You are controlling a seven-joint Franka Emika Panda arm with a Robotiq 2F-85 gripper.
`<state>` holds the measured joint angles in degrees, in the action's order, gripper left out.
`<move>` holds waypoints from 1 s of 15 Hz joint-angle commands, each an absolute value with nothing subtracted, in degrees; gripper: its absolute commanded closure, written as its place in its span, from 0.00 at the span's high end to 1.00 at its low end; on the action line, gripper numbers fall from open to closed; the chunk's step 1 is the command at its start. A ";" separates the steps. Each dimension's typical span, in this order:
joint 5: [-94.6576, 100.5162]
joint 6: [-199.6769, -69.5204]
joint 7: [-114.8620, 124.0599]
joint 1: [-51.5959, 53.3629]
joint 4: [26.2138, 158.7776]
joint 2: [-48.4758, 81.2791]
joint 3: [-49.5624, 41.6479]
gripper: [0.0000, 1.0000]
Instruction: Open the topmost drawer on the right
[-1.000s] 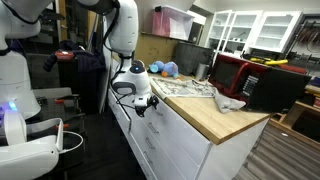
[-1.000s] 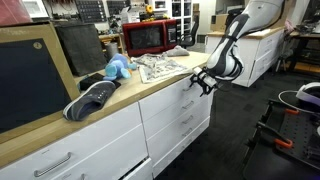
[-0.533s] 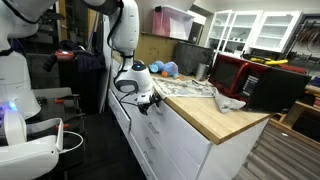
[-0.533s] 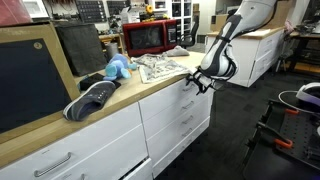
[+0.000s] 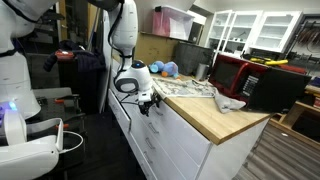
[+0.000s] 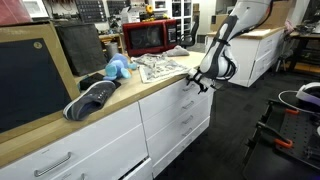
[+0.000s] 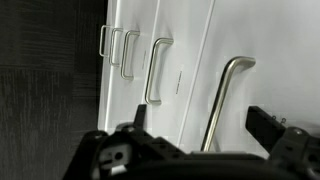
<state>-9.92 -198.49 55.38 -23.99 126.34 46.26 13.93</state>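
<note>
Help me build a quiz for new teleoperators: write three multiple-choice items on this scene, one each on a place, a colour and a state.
1. Where is the claw? A above the blue toy; B at the white cabinet front, just under the countertop edge; C near the floor.
2. The microwave's colour? A red; B white; C green.
3. The claw is: A shut on a shoe; B shut on a cloth; C open.
B: it hangs by the topmost drawer. A: red casing. C: wrist view shows fingers apart around a handle.

Smooth white drawer fronts (image 7: 190,40); brushed metal handles (image 7: 228,95); wooden countertop (image 5: 215,115).
</note>
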 commanded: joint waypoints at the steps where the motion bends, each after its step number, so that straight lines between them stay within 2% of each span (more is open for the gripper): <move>1: -9.93 -198.45 51.32 -24.41 124.72 47.60 13.51 1.00; 7: -8.89 -198.42 49.75 -29.53 122.95 48.25 17.80 1.00; 15: 0.41 -197.87 44.53 -48.08 126.26 50.58 28.75 1.00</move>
